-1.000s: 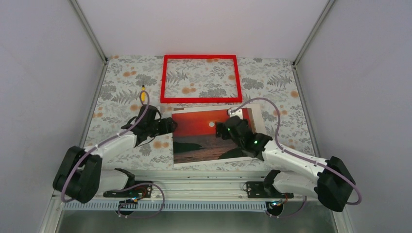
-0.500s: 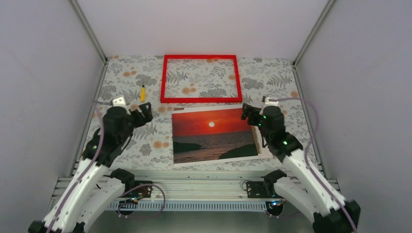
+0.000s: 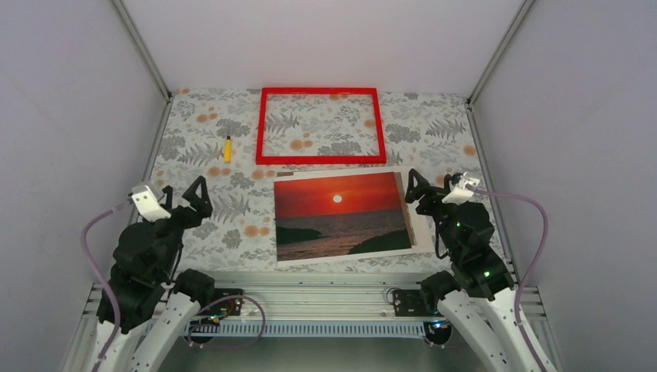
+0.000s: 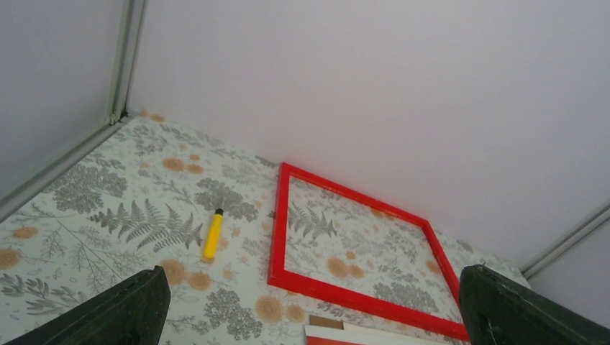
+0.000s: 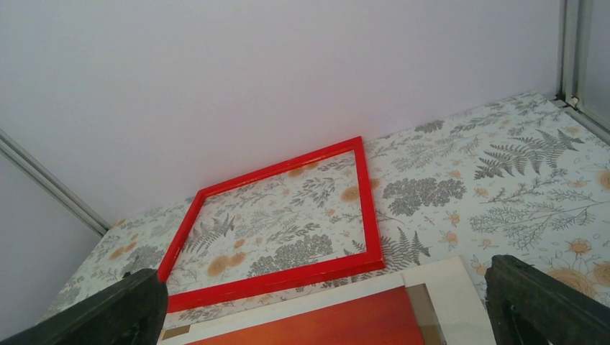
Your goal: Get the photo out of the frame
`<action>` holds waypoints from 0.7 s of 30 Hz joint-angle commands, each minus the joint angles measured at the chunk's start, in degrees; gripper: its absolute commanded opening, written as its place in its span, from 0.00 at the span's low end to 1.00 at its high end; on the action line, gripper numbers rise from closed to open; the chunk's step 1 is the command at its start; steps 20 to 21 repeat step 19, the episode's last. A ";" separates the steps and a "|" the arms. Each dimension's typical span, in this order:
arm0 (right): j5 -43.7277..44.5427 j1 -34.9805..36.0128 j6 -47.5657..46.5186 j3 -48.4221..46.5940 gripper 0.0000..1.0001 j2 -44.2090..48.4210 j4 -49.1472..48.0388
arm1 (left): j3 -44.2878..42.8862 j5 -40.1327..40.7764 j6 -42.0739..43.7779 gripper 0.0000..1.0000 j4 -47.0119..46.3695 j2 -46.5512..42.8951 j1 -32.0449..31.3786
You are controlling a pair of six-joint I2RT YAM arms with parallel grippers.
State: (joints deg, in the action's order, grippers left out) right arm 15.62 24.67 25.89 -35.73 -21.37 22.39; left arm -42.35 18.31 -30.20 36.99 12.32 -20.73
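The photo [image 3: 341, 215], a red-orange sunset print with a white border, lies flat on the floral table near the front, outside the frame. The thin red frame [image 3: 321, 160] lies empty behind it, with the tablecloth showing through. My left gripper [image 3: 197, 200] hangs open to the left of the photo, well apart from it. My right gripper [image 3: 418, 192] is open too, above the photo's right edge, holding nothing. The left wrist view shows the frame [image 4: 345, 296] and a corner of the photo [image 4: 360, 335] between the wide fingers [image 4: 137, 310]. In the right wrist view, the photo [image 5: 324, 323] lies just in front of the frame [image 5: 288, 277].
A small yellow-handled tool [image 3: 227, 149] lies left of the frame, seen also as the tool [image 4: 213, 234]. A white sheet [image 3: 423, 211] with a brownish piece pokes out from under the photo's right side. White walls close in the back and both sides.
Both arms have pulled back from the photo toward their bases and risen. The left gripper has opened wider. The photo and frame have not moved.
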 commanded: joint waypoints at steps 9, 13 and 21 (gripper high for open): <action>-0.09 -0.06 -0.64 1.63 1.00 0.66 0.28 | -0.01 7.69 -0.50 1.00 2.91 -6.05 0.17; 0.00 -0.06 -0.67 1.60 1.00 1.09 0.46 | 0.09 7.33 -0.30 1.00 2.57 -6.00 0.17; -0.96 -0.06 -1.36 1.71 1.00 1.68 -0.11 | 0.07 7.17 -0.39 1.00 2.58 -5.46 0.17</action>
